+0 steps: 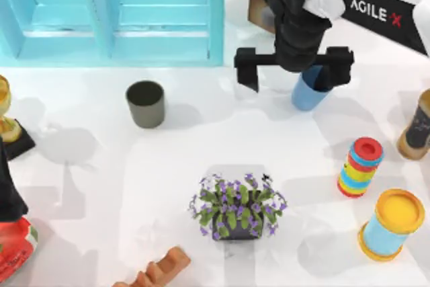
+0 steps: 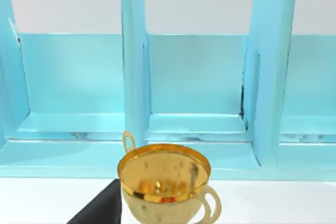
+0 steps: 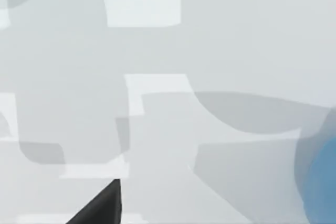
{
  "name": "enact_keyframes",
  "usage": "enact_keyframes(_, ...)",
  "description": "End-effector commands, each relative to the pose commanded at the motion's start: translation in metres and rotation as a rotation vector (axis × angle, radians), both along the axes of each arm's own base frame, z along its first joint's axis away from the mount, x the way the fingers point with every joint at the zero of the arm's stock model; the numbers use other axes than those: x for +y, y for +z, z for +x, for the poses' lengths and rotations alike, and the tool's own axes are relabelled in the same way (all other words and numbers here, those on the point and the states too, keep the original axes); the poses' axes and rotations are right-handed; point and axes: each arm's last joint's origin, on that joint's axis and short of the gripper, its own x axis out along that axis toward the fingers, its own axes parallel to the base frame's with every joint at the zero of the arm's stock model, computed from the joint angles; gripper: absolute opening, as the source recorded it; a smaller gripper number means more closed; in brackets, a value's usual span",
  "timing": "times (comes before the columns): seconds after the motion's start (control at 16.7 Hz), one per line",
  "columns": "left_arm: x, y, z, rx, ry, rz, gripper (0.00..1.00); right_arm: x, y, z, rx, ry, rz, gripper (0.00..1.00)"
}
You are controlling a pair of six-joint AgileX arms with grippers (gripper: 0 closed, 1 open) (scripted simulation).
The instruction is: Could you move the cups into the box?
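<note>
The bright blue cup (image 1: pixel 308 95) stands upright right of the table's middle, at the back, and its edge shows in the right wrist view (image 3: pixel 321 182). My right gripper (image 1: pixel 293 77) hovers over it, open wide, with the cup between the fingers but nearer the right one. The olive-grey cup (image 1: pixel 145 103) stands upright on its own left of centre. The cyan box (image 1: pixel 114 11) fills the back left, and its divider (image 2: pixel 134 77) shows in the left wrist view. My left arm (image 1: pixel 8 193) stays parked at the left edge, with one dark finger (image 2: pixel 100 209) showing.
A gold trophy (image 1: pixel 4 117) (image 2: pixel 165 182) stands before the box at the left. A flower pot (image 1: pixel 238 210) sits front centre. A striped tower (image 1: pixel 361 166), a yellow-lidded canister (image 1: pixel 393 225) and a brown can (image 1: pixel 418 126) stand at the right. A brown tissue box (image 1: pixel 259 8) is behind my right arm.
</note>
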Motion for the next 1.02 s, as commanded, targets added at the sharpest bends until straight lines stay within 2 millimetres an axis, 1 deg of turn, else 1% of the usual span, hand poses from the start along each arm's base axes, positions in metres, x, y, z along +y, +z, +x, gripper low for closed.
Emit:
enact_keyframes(0.78, 0.0000, 0.0000, 0.0000, 0.000, 0.000, 0.000, 1.00, 0.0000, 0.0000, 0.0000, 0.000, 0.000, 0.000, 0.02)
enact_keyframes(0.84, 0.0000, 0.0000, 0.0000, 0.000, 0.000, 0.000, 1.00, 0.0000, 0.0000, 0.0000, 0.000, 0.000, 0.000, 0.00)
enact_keyframes(1.02, 0.0000, 0.0000, 0.0000, 0.000, 0.000, 0.000, 1.00, 0.0000, 0.0000, 0.0000, 0.000, 0.000, 0.000, 0.00)
